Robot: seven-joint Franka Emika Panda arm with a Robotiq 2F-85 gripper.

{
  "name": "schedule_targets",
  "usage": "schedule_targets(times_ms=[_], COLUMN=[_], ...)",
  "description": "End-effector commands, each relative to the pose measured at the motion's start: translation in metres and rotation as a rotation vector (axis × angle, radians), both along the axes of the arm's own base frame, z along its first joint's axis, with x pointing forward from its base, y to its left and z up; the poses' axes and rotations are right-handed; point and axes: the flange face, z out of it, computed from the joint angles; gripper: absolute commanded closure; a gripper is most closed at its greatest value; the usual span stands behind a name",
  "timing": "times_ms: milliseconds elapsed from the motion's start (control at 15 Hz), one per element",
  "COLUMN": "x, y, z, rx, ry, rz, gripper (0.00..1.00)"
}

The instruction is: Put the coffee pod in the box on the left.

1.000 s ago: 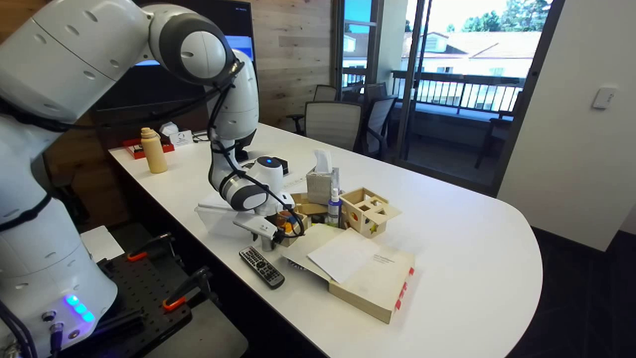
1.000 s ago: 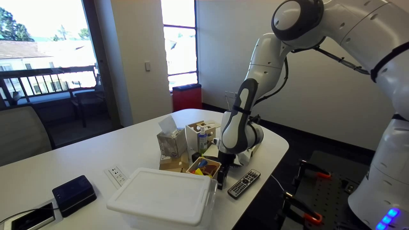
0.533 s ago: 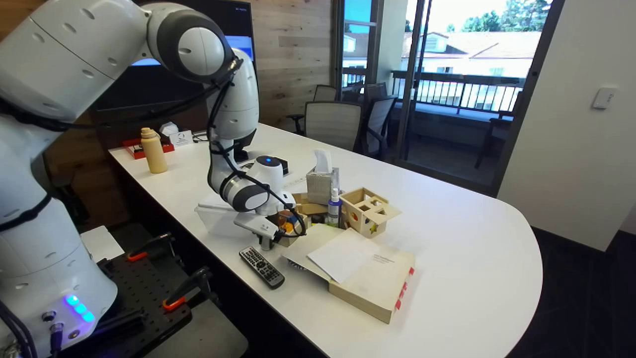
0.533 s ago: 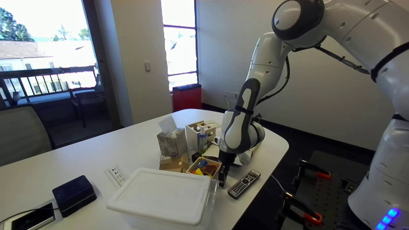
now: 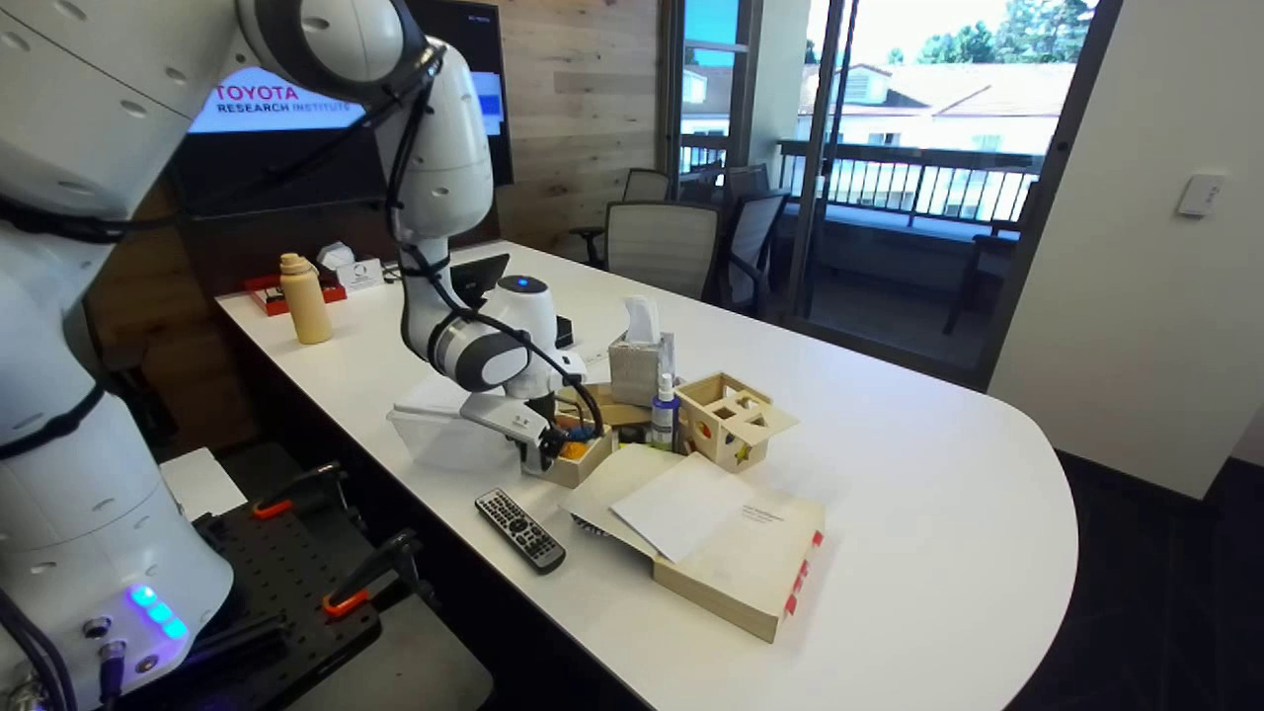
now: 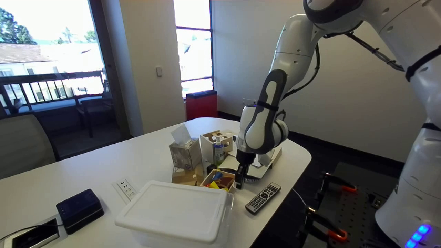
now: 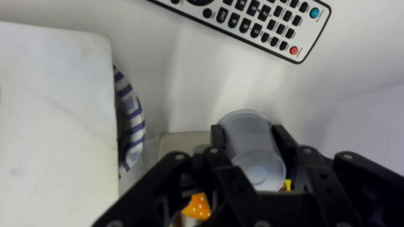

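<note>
Higher than half a second ago, my claw (image 7: pixel 248 136) now hangs just beside the wooden toy box (image 5: pixel 592 462), whether touching I cannot tell, with more room between it and the remote control (image 5: pixel 520 530). I am gripping the coffee pod (image 7: pixel 253 144): in the wrist view my fingers (image 7: pixel 282 135) press both its flanks, and one round end turns up towards me. So the pod is not yet in any box. I take my goal to be the low tan cardboard box (image 6: pixel 187 176), beyond the toy box from my claw. The tissue box (image 6: pixel 185 155) stands on it or behind it; I cannot tell which, nor how much of its mouth is free.

To do this well, I should climb straight first, until the pod's lower edge clears the toy box's wall, and only then travel across. My squeeze should be steady and mild, since I judge the pod light and smooth, apt to dent or slide. Crossing, I should pass wide of the spray bottle (image 6: pixel 219 153), come down low, and part my fingers slowly.
</note>
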Motion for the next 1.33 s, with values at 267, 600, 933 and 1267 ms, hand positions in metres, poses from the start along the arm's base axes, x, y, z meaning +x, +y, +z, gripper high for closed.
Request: schedule_targets(times_ms=[267, 600, 933, 1267], x=[0.024, 0.057, 0.081, 0.097], y=[0.015, 0.013, 0.006, -0.006], z=[0.078, 0.073, 0.055, 0.021], rx=[-0.085, -0.135, -0.144, -0.151], ry=[-0.046, -0.076, -0.038, 0.019], rz=[0.007, 0.040, 0.034, 0.034], gripper=[0.83, 0.83, 0.83, 0.83])
